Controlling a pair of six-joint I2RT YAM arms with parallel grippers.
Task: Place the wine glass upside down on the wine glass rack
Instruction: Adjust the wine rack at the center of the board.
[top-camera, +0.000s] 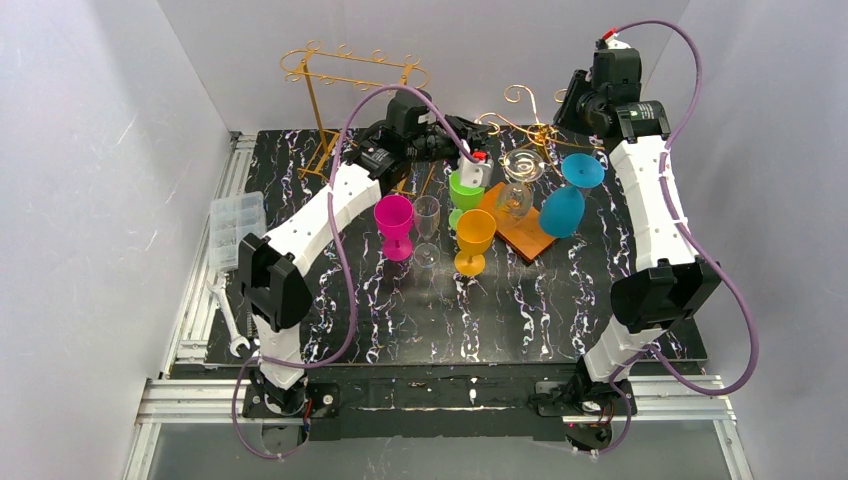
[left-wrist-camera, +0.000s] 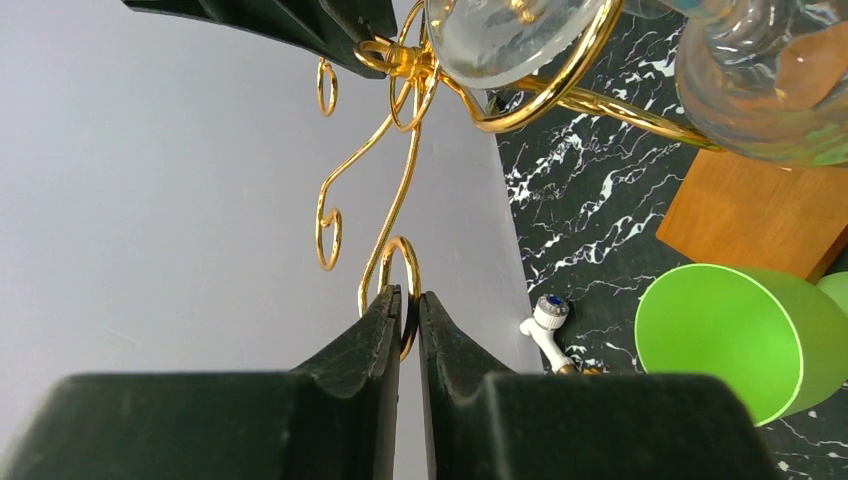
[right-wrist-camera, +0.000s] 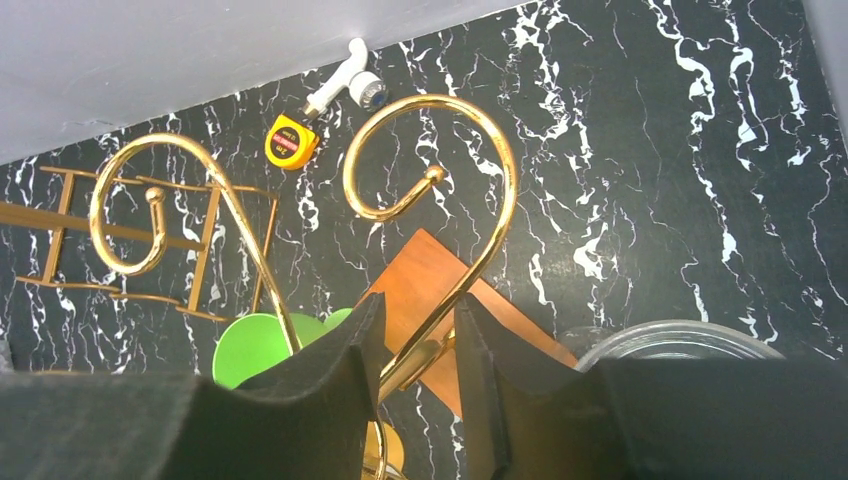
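The clear wine glass hangs bowl-down on the small gold rack, its foot caught in a ring, so the placing itself looks done to me. Both arms are on the rack: the left tool is pinched on one of its lower gold loops, while the right tool stands half wide, straddling a curled stem without gripping it. I take this for steadying or shifting the rack. Any next move calls for gentleness, since a jolt could swing the hanging glasses.

I count six glasses. Two hang: the clear one and a blue one. Four stand on the surface: pink, a second clear glass, orange and green. There are two racks, counting the taller rack behind.
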